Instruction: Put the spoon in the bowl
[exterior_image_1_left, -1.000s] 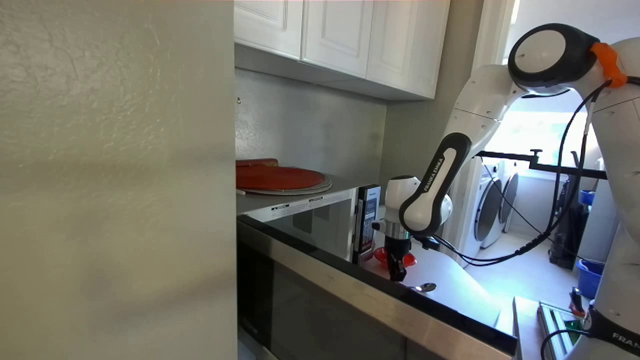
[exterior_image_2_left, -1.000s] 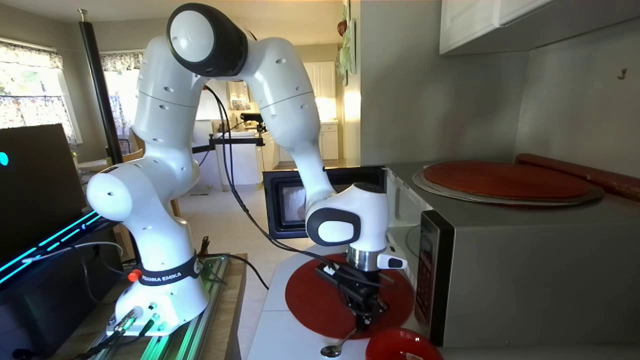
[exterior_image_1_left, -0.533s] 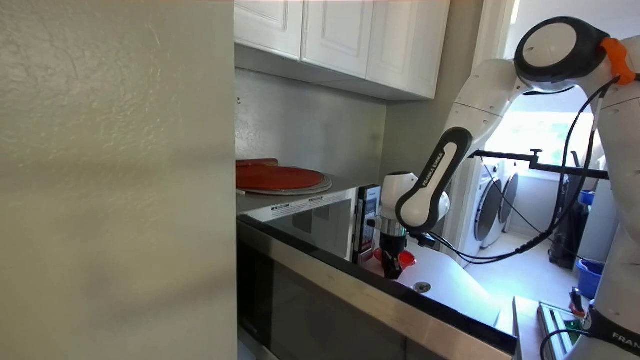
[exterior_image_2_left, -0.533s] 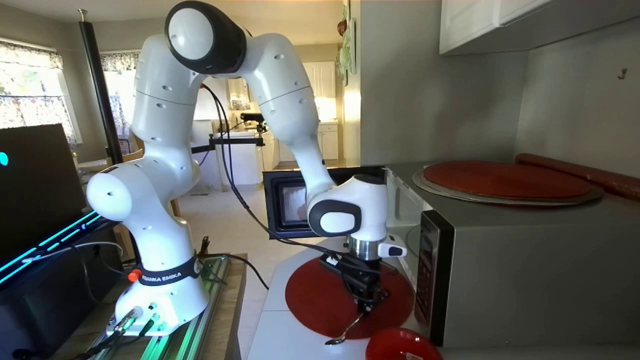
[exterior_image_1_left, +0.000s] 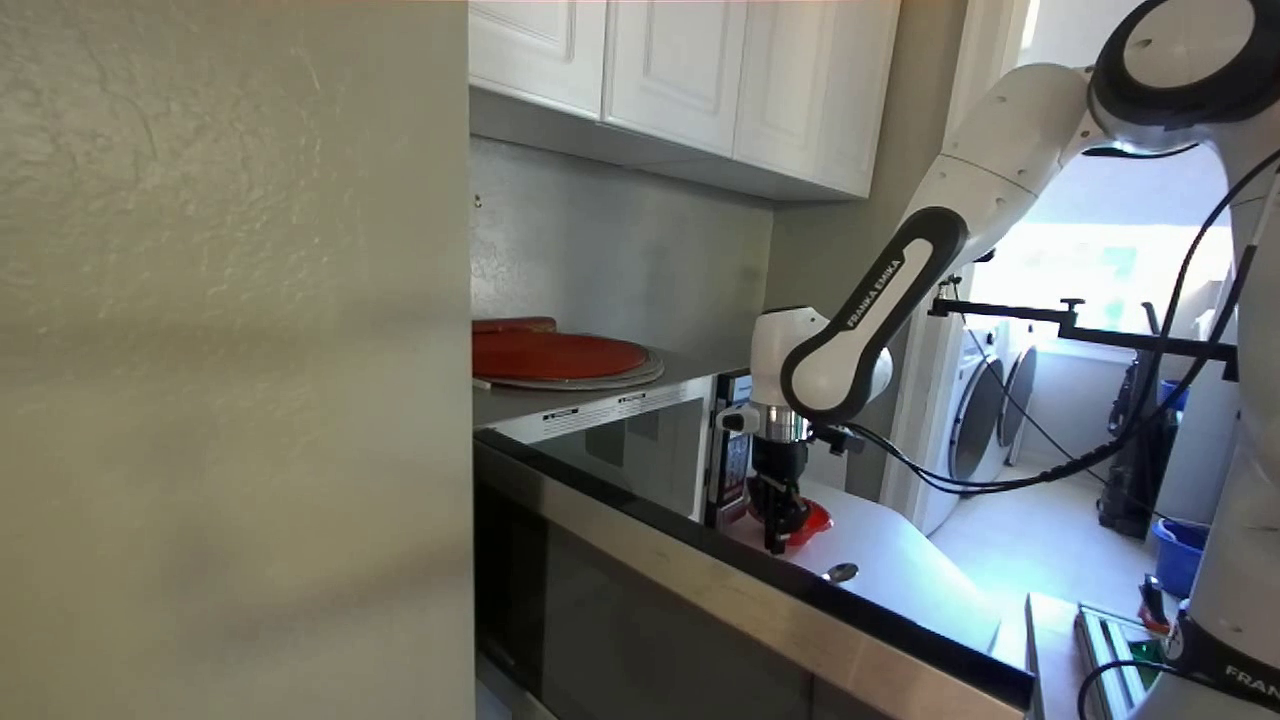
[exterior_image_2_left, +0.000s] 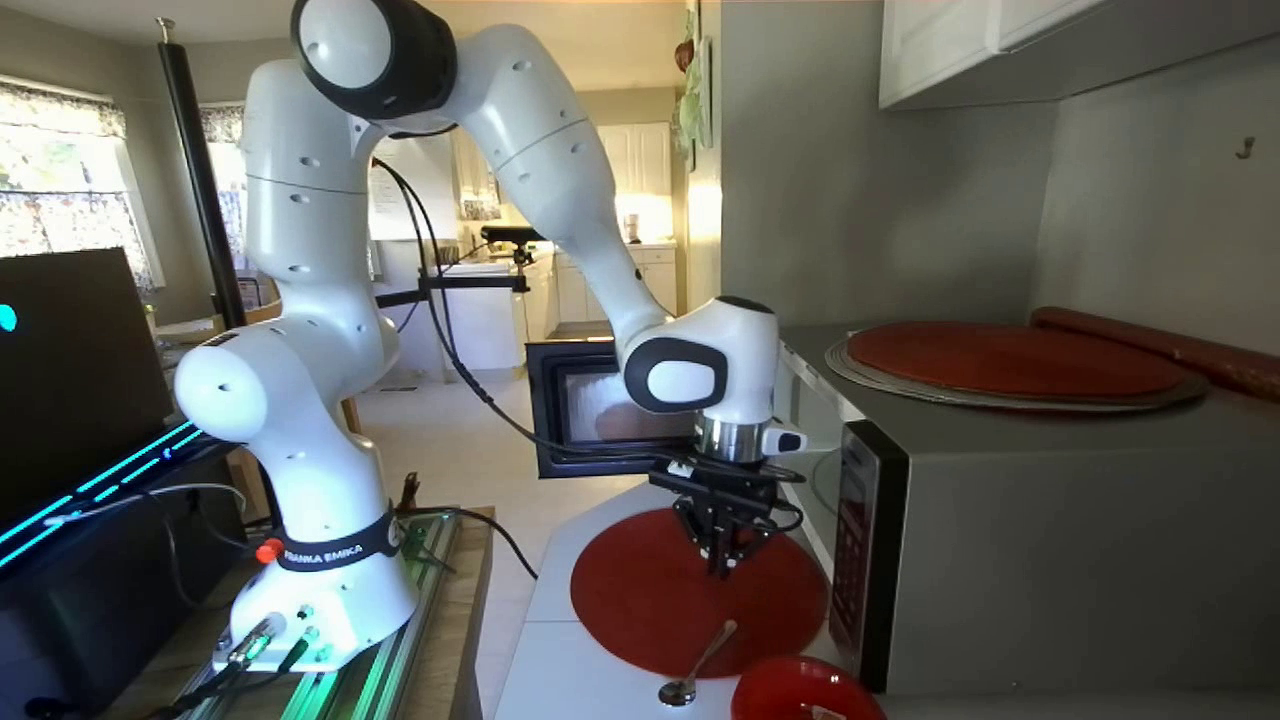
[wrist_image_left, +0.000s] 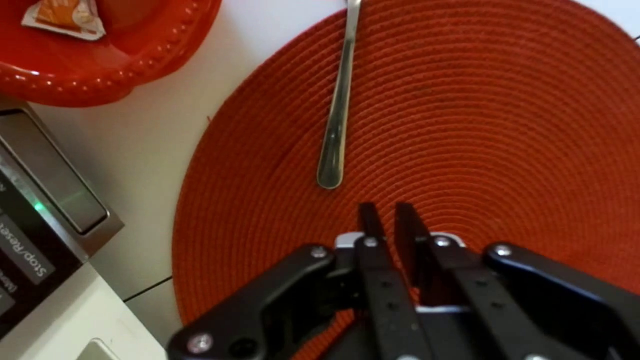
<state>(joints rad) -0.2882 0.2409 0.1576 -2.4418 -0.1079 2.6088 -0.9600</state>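
Note:
The metal spoon (exterior_image_2_left: 705, 656) lies with its handle on the round red woven mat (exterior_image_2_left: 630, 590) and its head on the white tabletop. In the wrist view the spoon's handle (wrist_image_left: 340, 110) points toward my gripper, and its head is out of the picture. The red bowl (exterior_image_2_left: 790, 690) stands beside the spoon; in the wrist view the bowl (wrist_image_left: 160, 60) is at upper left with a small packet in it. My gripper (wrist_image_left: 387, 207) is above the mat, past the handle's end, its fingers apart by a narrow gap with nothing between them. It shows in both exterior views (exterior_image_1_left: 776, 545) (exterior_image_2_left: 720, 572).
A microwave (exterior_image_2_left: 1060, 580) stands beside the mat, close to the gripper and bowl. Its door (exterior_image_1_left: 640, 590) is open. Flat red mats (exterior_image_2_left: 1010, 360) and a red roll (exterior_image_2_left: 1160, 350) lie on top of it. Wall cabinets (exterior_image_1_left: 670, 75) hang above.
My gripper has risen away from the spoon, and its fingers are clear of the handle that was at the fingertips before. The spoon has shifted slightly and lies apart from the gripper.

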